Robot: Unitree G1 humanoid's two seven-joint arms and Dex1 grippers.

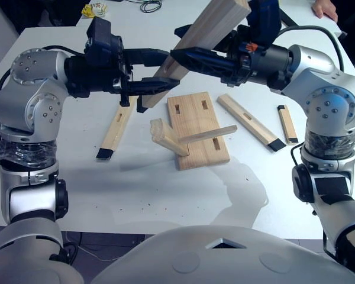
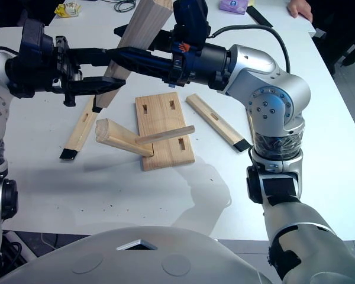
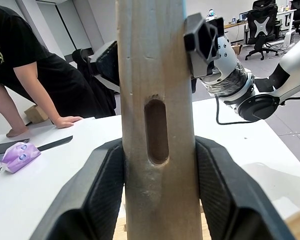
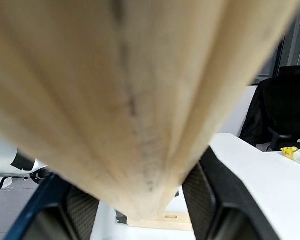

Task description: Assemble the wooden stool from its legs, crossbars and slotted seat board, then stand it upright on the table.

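Observation:
A wooden stool leg (image 1: 210, 26) with a black foot hangs slanted above the table, held by both grippers. My left gripper (image 1: 164, 70) is shut on its lower part, and in the left wrist view an oval slot in the leg (image 3: 156, 131) shows between the black fingers (image 3: 92, 197). My right gripper (image 1: 180, 42) is shut on the leg just above that. Below lies the slotted seat board (image 1: 195, 112), with another leg (image 1: 167, 138) standing in one of its slots and a thin crossbar (image 1: 210, 134) sticking out from that leg. The right wrist view sees the held leg (image 4: 140, 95) close up.
One loose leg (image 1: 115, 127) lies left of the board and another (image 1: 251, 121) right of it, with a short piece (image 1: 287, 124) farther right. A yellow object (image 1: 96, 9) and a purple packet (image 2: 232, 6) sit at the table's far edge. The near half of the table is bare.

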